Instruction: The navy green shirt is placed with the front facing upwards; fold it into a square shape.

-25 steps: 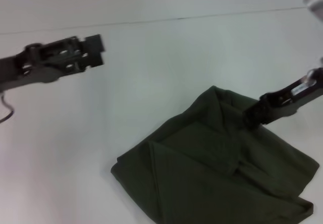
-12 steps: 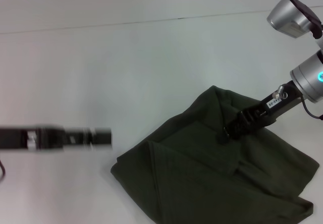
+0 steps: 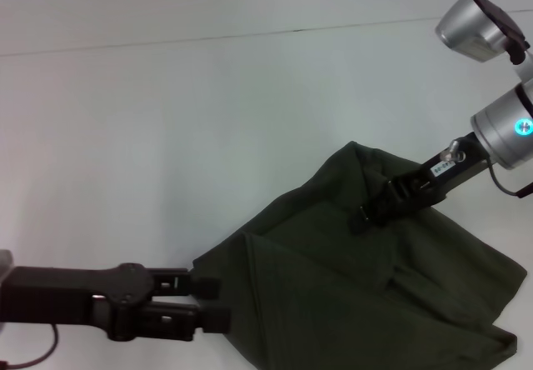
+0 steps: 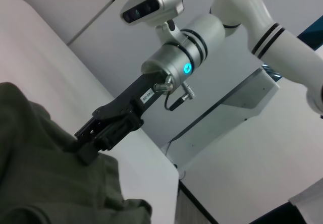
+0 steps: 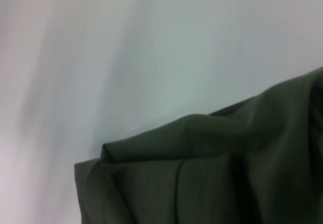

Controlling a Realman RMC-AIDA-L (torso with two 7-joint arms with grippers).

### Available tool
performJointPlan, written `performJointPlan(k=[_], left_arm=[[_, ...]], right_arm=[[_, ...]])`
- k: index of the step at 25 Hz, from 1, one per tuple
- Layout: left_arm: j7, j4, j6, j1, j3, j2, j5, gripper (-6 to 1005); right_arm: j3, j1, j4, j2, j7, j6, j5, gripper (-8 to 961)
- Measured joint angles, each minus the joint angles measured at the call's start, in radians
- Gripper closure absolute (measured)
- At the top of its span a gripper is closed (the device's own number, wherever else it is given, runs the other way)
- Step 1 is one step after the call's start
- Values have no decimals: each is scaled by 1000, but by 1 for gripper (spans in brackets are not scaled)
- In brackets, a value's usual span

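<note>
Since the earlier frame my left pincer (image 3: 223,302) dropped low, spread at the shirt's (image 3: 333,278) near-left corner | right pincer (image 3: 366,217) low over cloth, grip unclear | shirt half-folded on bench (image 3: 166,137), next fold pending.

head view: set high, facing forward and down over the white table (image 3: 208,120), shirt (image 3: 333,287) in the lower right of the frame. left wrist view: low, close, aimed upward across the shirt (image 4: 45,173) at the right gripper (image 4: 88,146). right wrist view: very near the same cloth (image 5: 227,173).
</note>
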Motion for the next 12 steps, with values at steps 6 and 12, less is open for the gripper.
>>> performJointPlan(k=[6, 12], left_arm=[[6, -36, -57, -2, 34, -3, 1, 188], [1, -37, -64, -3, 22, 0, 0, 188]], right_arm=[[3, 8, 9, 26, -6, 31, 3, 488], [-1, 13, 26, 43, -9, 41, 3, 489]])
